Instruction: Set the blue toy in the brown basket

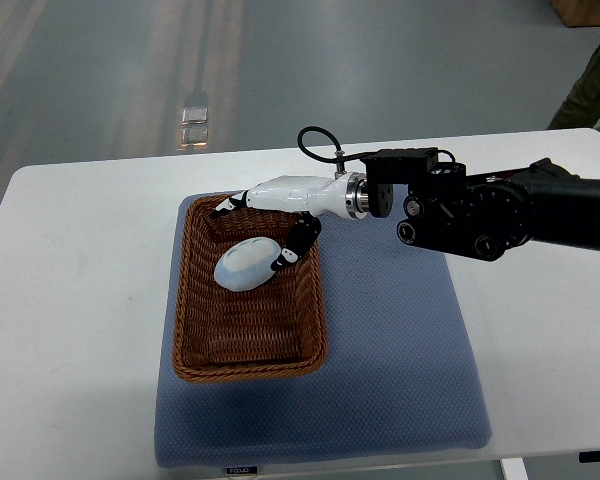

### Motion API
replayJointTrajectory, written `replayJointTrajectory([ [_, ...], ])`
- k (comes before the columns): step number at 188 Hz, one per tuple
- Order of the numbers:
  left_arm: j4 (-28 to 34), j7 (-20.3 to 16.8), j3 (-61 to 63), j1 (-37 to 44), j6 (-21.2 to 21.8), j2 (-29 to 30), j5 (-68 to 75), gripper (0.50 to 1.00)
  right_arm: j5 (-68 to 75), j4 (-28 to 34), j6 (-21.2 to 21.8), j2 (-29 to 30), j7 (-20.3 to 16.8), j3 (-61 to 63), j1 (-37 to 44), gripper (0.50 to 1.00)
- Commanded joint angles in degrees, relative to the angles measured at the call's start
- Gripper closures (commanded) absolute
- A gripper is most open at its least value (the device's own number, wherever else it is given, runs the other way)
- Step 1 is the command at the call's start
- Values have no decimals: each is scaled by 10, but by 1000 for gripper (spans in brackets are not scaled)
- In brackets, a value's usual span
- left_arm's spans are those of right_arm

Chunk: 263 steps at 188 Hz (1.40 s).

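The pale blue oval toy (243, 265) lies inside the brown wicker basket (190, 330), in its far half. My right hand (253, 232), white with black fingertips, reaches in from the right over the basket's far rim. Its long fingers (225, 207) stretch toward the basket's far left corner, away from the toy. The thumb (298, 240) bends down and its tip touches the toy's right end. Nothing is clasped between them, so the hand is open. The left arm does not show.
The basket stands on a blue-grey mat (400, 350) on a white table (70, 300). A person's olive sleeve (592, 80) and a cardboard box (585, 10) show at the far right, beyond the table. A small shiny object (194, 124) lies on the floor.
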Motion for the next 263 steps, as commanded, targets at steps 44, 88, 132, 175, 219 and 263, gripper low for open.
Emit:
replayJointTrajectory([
  [44, 0, 0, 0, 0, 0, 0, 0, 500, 73, -2, -51, -55, -9, 54, -24, 589],
  [88, 0, 0, 0, 0, 0, 0, 0, 500, 194, -2, -62, -118, -40, 207, -145, 589],
  [132, -1, 0, 1, 0, 0, 0, 1, 500, 274, -2, -53, -126, -106, 413, -298, 589],
  [175, 0, 0, 0, 0, 0, 0, 0, 500, 362, -2, -42, -126, -157, 473, -344, 589],
  [219, 0, 0, 0, 0, 0, 0, 0, 500, 398, -2, -48, -140, -152, 475, -346, 587],
  [263, -1, 0, 0, 0, 0, 0, 0, 500, 398, -15, -47, -139, -153, 494, -347, 587],
])
